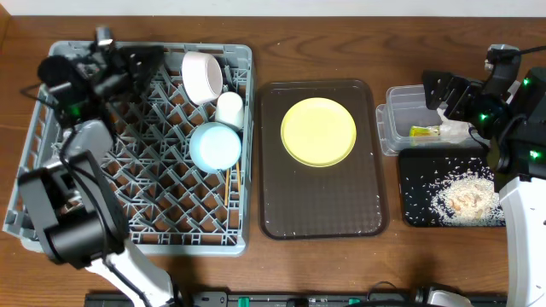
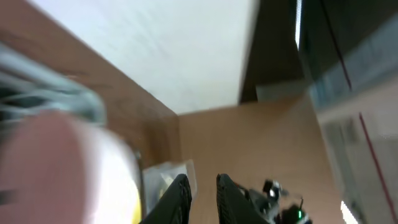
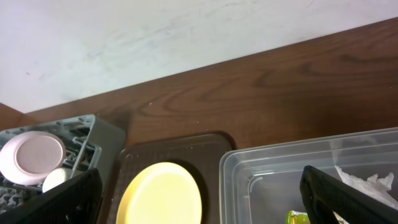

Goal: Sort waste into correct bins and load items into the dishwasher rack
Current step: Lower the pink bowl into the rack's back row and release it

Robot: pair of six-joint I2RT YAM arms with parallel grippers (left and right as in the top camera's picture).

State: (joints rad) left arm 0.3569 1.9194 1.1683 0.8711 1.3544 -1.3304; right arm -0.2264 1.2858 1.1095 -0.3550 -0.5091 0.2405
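— Rack (image 1: pixel 171 196), at nine o'clock?
— White cup (image 1: pixel 202 77), cream cup (image 1: pixel 229 109) and bowl (image 1: pixel 215 147) are sitting along its two o'clock side. Left gripper (image 2: pixel 204 196) is hanging over its twelve o'clock edge, jaws nearly pressed together, pinching nothing.
— Middle?
— Plate (image 1: pixel 318 130) is lying on the brown tray (image 1: pixel 281 205).
— Three o'clock?
— Right gripper (image 3: pixel 200 180) is hovering over the tub (image 1: pixel 395 107), jaws spread wide. Wrapper (image 1: pixel 422 131) and napkin (image 1: pixel 454 132) are lying inside. Rice (image 1: pixel 465 198) is lying on the black tray (image 1: pixel 418 183).
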